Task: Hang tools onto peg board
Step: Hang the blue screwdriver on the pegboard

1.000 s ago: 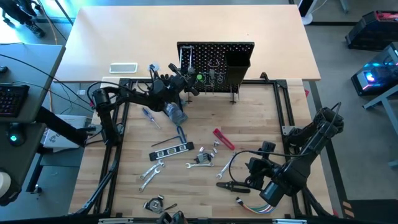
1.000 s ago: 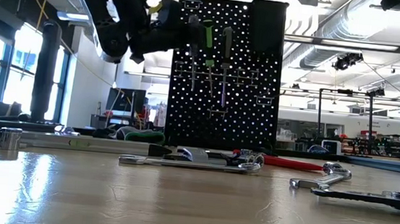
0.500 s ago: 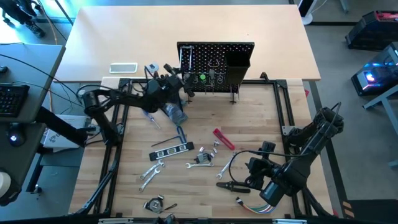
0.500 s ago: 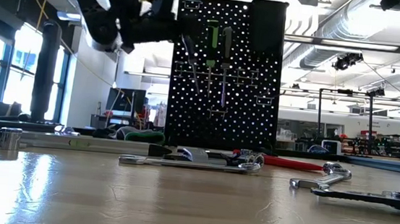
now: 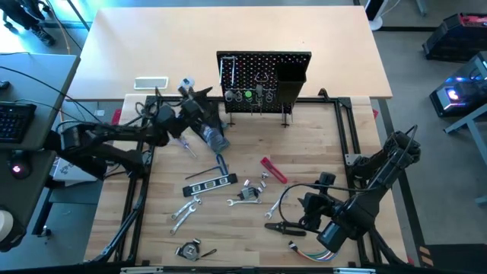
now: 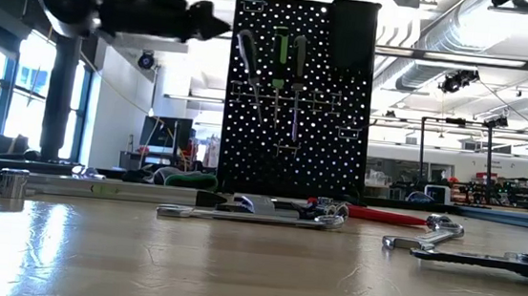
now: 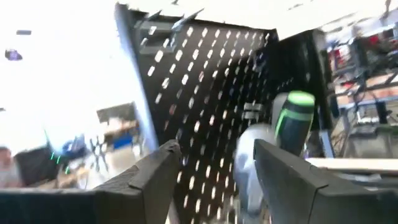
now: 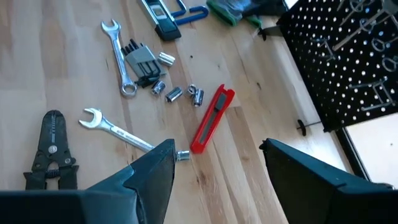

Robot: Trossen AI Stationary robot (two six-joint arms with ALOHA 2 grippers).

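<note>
The peg board (image 5: 266, 72) stands upright at the table's far edge, with a black box bin (image 6: 351, 31) on one side. A green-handled tool (image 6: 278, 58) hangs on the board between two silver ones (image 6: 246, 65) (image 6: 298, 69). My left gripper (image 7: 217, 165) (image 5: 205, 100) is open and holds nothing, raised to the left of the board. A black level (image 5: 209, 183), a red-handled tool (image 8: 208, 121), wrenches (image 8: 118, 130) and pliers (image 8: 50, 152) lie flat on the table. My right gripper (image 8: 217, 158) waits open above the near right (image 5: 318, 194).
A bundle of coloured wires (image 5: 312, 253) lies at the near right edge. A dark glove (image 5: 215, 138) lies in front of the board's left end. Small sockets (image 8: 177, 93) are scattered mid-table. A black frame (image 5: 354, 137) borders the work area.
My left gripper has drawn back from the peg board toward the table's left edge. The green-handled tool and the silver ones beside it stay hanging on the board.
</note>
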